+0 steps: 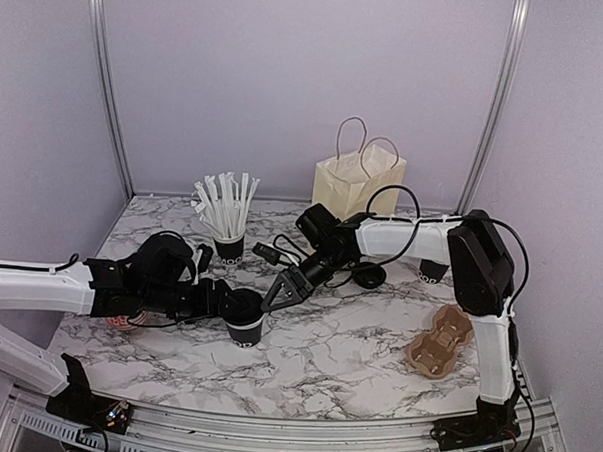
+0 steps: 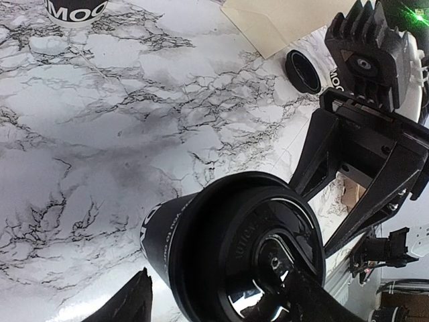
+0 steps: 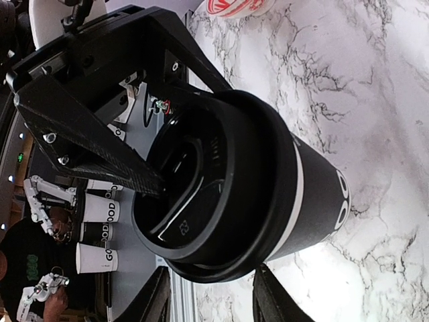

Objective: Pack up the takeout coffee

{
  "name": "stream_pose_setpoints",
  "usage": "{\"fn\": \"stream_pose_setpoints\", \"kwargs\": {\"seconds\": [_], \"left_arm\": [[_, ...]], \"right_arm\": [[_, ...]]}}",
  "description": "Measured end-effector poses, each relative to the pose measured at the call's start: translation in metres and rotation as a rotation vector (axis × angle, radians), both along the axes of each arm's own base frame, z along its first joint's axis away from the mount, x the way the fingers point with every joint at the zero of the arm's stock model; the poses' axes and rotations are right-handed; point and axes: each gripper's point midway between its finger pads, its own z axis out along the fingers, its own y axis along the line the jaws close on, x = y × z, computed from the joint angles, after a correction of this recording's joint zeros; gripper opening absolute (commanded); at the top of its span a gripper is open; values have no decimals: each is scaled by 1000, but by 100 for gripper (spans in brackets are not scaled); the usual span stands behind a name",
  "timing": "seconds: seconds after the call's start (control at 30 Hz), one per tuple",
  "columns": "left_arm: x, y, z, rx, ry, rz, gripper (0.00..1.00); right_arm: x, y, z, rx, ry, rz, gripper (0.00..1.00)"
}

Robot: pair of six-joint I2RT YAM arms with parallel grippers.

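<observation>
The takeout coffee (image 1: 245, 326) stands upright on the marble table, a black cup (image 3: 305, 194) with white lettering, a white band and a black lid (image 2: 248, 235). My left gripper (image 1: 232, 305) reaches it from the left and is open. One of its fingers (image 2: 305, 295) lies across the lid top, and the other (image 2: 131, 305) stands beside the cup wall with a gap. My right gripper (image 1: 277, 293) comes in from the right and is open. Its fingertips (image 3: 153, 298) straddle the lid's rim without clearly touching it.
A cream paper bag (image 1: 358, 183) stands at the back. A like cup holding white wrapped straws (image 1: 228, 245) is behind the coffee. A loose black lid (image 1: 369, 276) and another cup (image 1: 432, 272) lie under the right arm. A brown cardboard carrier (image 1: 440, 342) sits front right.
</observation>
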Motion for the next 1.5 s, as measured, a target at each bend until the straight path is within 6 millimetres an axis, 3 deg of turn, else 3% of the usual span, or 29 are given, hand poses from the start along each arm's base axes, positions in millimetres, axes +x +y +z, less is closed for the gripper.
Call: {"fn": "stream_pose_setpoints", "kwargs": {"seconds": [0.4,0.57,1.03,1.2,1.37,1.5], "left_arm": [[2,-5,2,-15,6,-2,70],[0,-5,12,-43,-2,3,70],[-6,3,12,3,-9,20,80],[-1,9,15,52,-54,22,80],[11,5,21,85,-95,13,75],[16,3,18,106,-99,1,72]], "right_arm": [[6,-2,-4,-30,-1,-26,33],[21,-2,-2,-30,-21,-53,32],[35,-7,-11,-61,-56,-77,38],[27,-18,-10,-78,-80,-75,32],[6,-24,-13,-84,-81,-41,27],[-19,-19,-21,-96,-75,16,26]]}}
